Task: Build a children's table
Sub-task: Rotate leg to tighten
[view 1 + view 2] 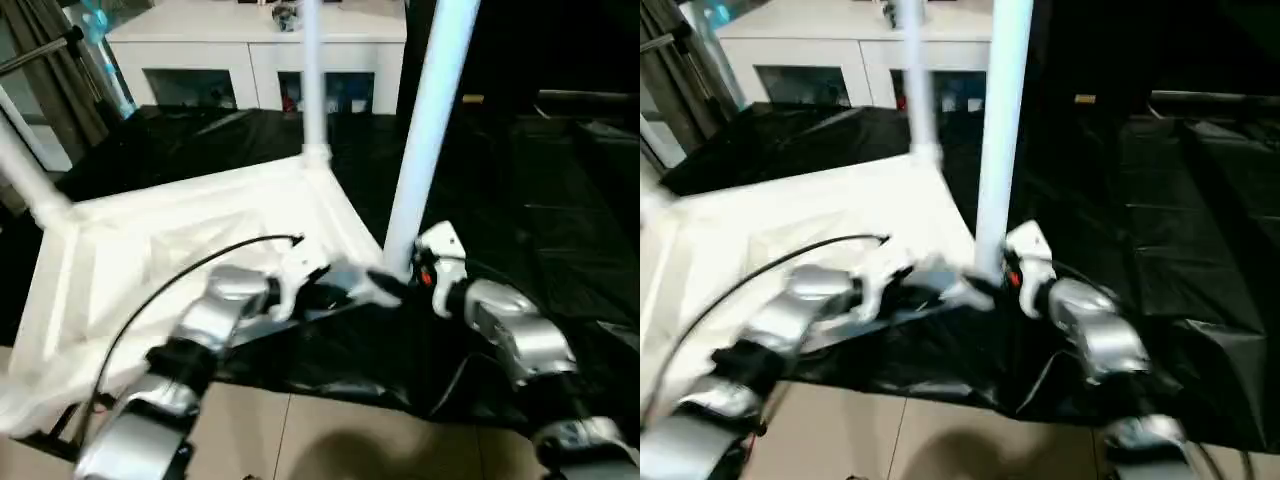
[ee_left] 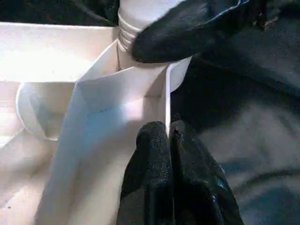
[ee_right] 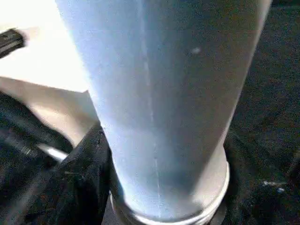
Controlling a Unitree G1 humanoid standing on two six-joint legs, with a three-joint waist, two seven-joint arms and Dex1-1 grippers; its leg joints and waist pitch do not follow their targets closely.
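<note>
Right gripper [image 1: 400,283] jaws grip the near leg [image 1: 425,130] (upright in its socket); left gripper [image 2: 168,136] jaws closed on the tabletop [image 1: 170,250] rim.

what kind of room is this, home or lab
Probably a home-like room or a staged test space: a white cabinet with glass-fronted compartments stands at the back, a curtain hangs at the left, and black sheeting covers the tiled floor.

White tabletop [image 1: 200,240] upside down, ribbed; three white legs [image 1: 425,130] standing upright in corner sockets.

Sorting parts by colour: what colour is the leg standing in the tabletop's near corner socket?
White, like the tabletop; the leg shows best in the left eye view.
</note>
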